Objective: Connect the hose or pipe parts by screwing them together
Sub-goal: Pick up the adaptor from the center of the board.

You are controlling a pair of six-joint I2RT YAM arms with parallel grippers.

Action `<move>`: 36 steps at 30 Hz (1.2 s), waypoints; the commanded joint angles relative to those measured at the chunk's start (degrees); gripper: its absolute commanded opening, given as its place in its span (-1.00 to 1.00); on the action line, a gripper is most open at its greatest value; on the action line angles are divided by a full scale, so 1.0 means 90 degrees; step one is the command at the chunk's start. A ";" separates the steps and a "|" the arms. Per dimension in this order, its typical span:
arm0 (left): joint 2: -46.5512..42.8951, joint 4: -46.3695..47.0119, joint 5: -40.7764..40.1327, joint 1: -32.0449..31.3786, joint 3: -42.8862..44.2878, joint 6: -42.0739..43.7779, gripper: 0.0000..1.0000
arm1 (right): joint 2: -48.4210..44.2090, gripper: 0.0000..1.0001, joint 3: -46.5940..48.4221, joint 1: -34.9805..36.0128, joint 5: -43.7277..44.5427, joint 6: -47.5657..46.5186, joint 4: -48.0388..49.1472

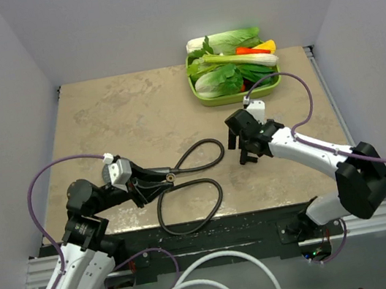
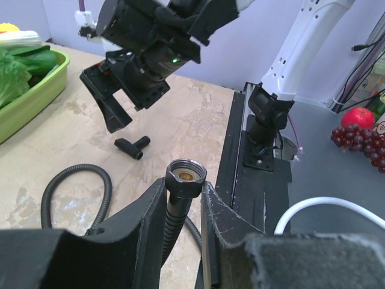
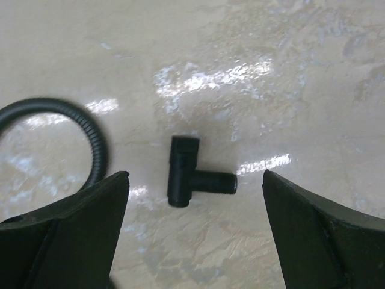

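We see the left claw closed almost fully on the black hose. Its two fingers pinch the ribbed tube just behind the hex nut at the hose end. The nut sticks out past the fingertips, its brass-lined mouth facing up. The rest of the hose trails back beneath this claw and lies in loops on the surface. The right claw stands wide open and holds nothing. It hangs over the small black T-shaped fitting, which lies flat on the surface between the claw's two fingers, touching neither, its threaded side stub pointing toward one finger. A curve of hose lies just outside the other finger. Beyond the right claw sits a green tray of vegetables.
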 commanded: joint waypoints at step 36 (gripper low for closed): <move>-0.0786 -0.0330 -0.0702 0.0019 0.0196 -0.0333 -1.00 | 0.1431 -1.00 0.0457 -0.0409 -0.1651 -0.0293 0.0779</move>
